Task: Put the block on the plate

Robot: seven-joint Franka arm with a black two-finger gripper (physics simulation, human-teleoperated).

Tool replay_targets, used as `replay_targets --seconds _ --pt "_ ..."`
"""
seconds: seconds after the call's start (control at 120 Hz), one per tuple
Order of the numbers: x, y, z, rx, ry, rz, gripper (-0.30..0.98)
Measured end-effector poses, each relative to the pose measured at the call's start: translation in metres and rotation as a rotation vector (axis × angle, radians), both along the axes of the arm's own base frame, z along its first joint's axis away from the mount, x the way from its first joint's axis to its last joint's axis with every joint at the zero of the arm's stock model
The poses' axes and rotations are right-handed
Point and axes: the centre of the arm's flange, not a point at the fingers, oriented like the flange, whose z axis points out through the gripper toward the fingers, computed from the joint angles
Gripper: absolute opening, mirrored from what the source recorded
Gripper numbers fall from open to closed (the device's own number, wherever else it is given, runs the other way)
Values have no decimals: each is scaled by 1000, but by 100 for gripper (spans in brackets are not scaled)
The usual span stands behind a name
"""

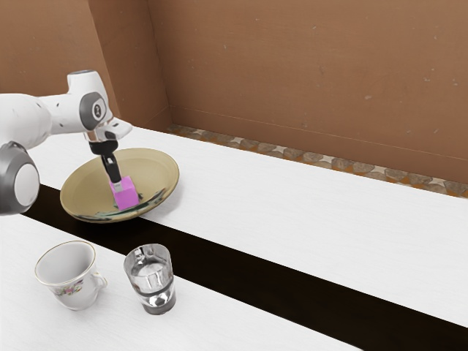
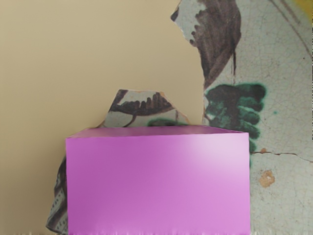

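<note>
Exterior view: block [image 1: 126,196] at tip of gripper [image 1: 117,183]

Table [image 1: 292,212]: white, dark band [image 1: 241,272] across
Plate [image 1: 80,175]: tan, far, exterior view's left
Cup [image 1: 76,281]: white, floral, near left
Glass [image 1: 152,281]: clear, just right of cup

White, flower-patterned cup [image 1: 67,272] at the exterior view's lower left, clear glass [image 1: 151,276] just right of it, black band [image 1: 241,275] slanting to lower right across white table [image 1: 307,227], brown wall [image 1: 292,73] above, seemingly stone strip [image 1: 292,154] at its foot.
</note>
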Motion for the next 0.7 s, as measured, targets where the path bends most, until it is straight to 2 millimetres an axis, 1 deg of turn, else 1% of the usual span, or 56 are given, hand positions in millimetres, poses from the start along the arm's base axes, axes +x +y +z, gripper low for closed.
replay_targets --seconds 0.042,0.092,0.142,0.175,0.242,0.308,0.342,0.383,0.442,0.483,0.567,0.658,0.7 --pt "1 -2 7 3 -10 -5 62" --pt "3 -7 25 9 -34 -14 64" --pt "5 -14 52 18 -68 -25 65" --pt "6 -23 75 24 -95 -36 65" --pt "2 -39 117 29 -133 -57 66" --pt "-6 -61 151 27 -156 -84 67" --pt "-10 -77 165 24 -161 -102 67" --pt "-17 -106 185 19 -168 -137 67" --pt "-28 -151 210 11 -176 -192 68" --pt "-40 -182 229 5 -177 -231 68" --pt "-70 -243 280 18 -185 -321 68" --pt "-99 -312 312 25 -166 -424 68" --pt "-112 -339 323 28 -159 -463 68"
